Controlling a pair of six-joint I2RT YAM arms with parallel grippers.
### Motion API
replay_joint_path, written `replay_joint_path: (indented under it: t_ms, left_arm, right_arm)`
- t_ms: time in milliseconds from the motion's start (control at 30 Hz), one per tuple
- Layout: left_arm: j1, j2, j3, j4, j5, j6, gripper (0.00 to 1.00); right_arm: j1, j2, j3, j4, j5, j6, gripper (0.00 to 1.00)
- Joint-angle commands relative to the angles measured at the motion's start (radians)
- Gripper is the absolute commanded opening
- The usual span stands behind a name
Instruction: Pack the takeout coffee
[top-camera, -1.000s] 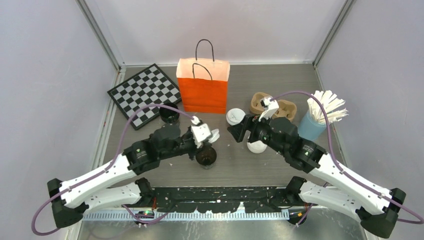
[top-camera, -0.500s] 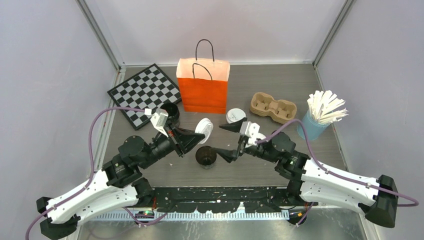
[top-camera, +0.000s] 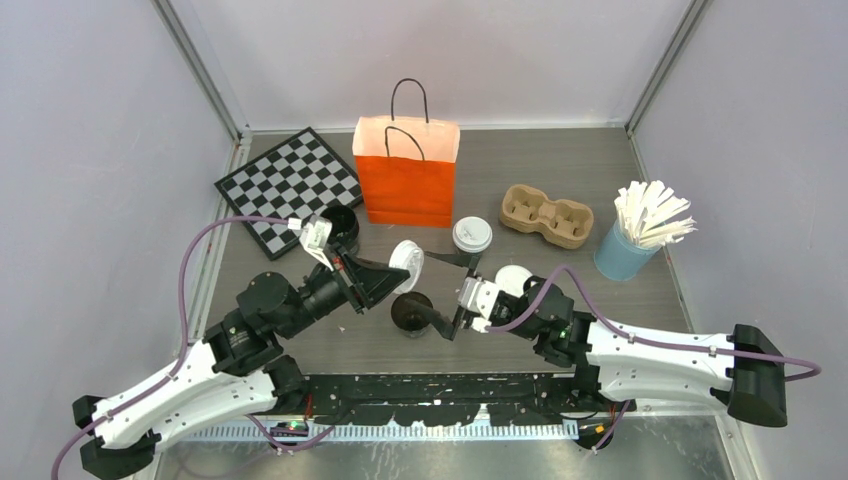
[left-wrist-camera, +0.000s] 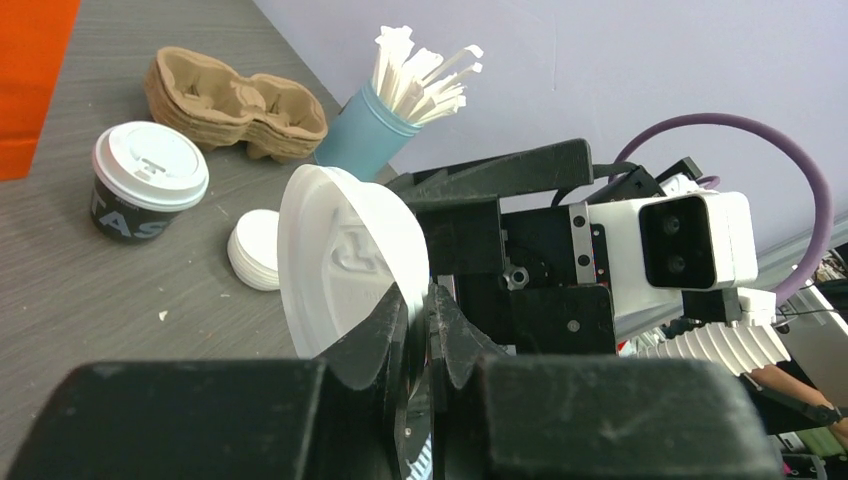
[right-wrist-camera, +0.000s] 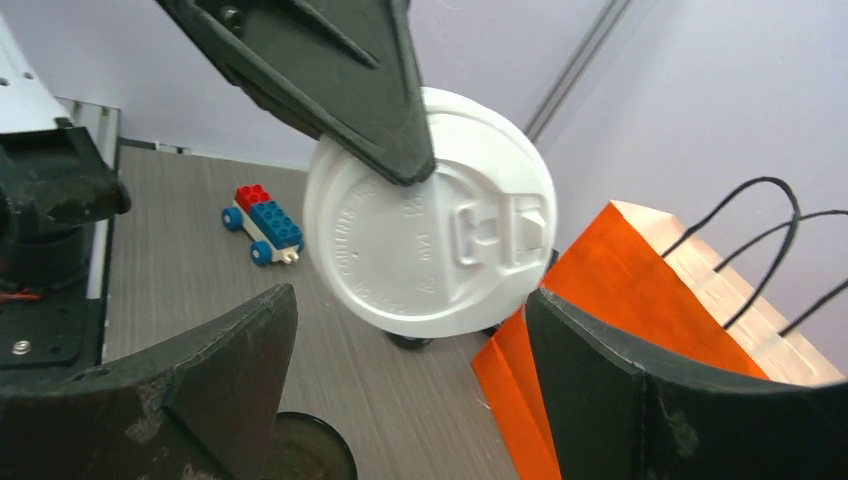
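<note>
The takeout coffee (top-camera: 472, 236) (left-wrist-camera: 148, 180), a dark cup with a white sip lid, stands upright right of the orange bag (top-camera: 405, 175) (right-wrist-camera: 640, 330). My left gripper (top-camera: 400, 272) (left-wrist-camera: 428, 300) is shut on the rim of a loose white lid (top-camera: 407, 262) (left-wrist-camera: 345, 255) (right-wrist-camera: 430, 225), held on edge above the table. Just below it stands a black lidless cup (top-camera: 411, 312) (right-wrist-camera: 300, 450). My right gripper (top-camera: 436, 290) (right-wrist-camera: 415, 370) is wide open, facing the lid, and holds nothing. Its lower finger reaches beside the black cup.
A stack of white lids (top-camera: 513, 280) (left-wrist-camera: 255, 250) lies behind the right wrist. A brown cup carrier (top-camera: 547, 214) and a blue cup of white stirrers (top-camera: 630, 240) stand at the back right. A chessboard (top-camera: 290, 188) and a second black cup (top-camera: 340, 225) are at the back left, with a toy car (right-wrist-camera: 262, 222) nearby.
The left arm rose higher above the black cup and now holds the lid on edge. The right gripper swung left from the lid stack, opened wider, and now faces the lid.
</note>
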Motion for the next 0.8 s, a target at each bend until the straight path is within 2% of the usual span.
replay_joint_path:
  t_ms: [0, 233, 633, 767]
  left_arm:
    - [-0.001, -0.018, 0.005, -0.016, -0.01, -0.016, 0.1]
    - [-0.001, -0.019, 0.002, -0.018, -0.008, -0.016, 0.1]
    - [-0.001, 0.008, 0.002, -0.028, 0.018, -0.038, 0.11]
    - [-0.001, 0.009, 0.003, -0.038, 0.027, -0.038, 0.11]
  right_arm:
    - [0.007, -0.027, -0.014, 0.11, 0.086, -0.036, 0.89]
    - [0.007, -0.022, 0.004, 0.036, 0.05, -0.039, 0.91]
    - [0.007, 0.028, 0.01, 0.078, 0.011, -0.054, 0.92]
    - [0.006, 0.039, 0.009, 0.087, 0.014, -0.053, 0.89]
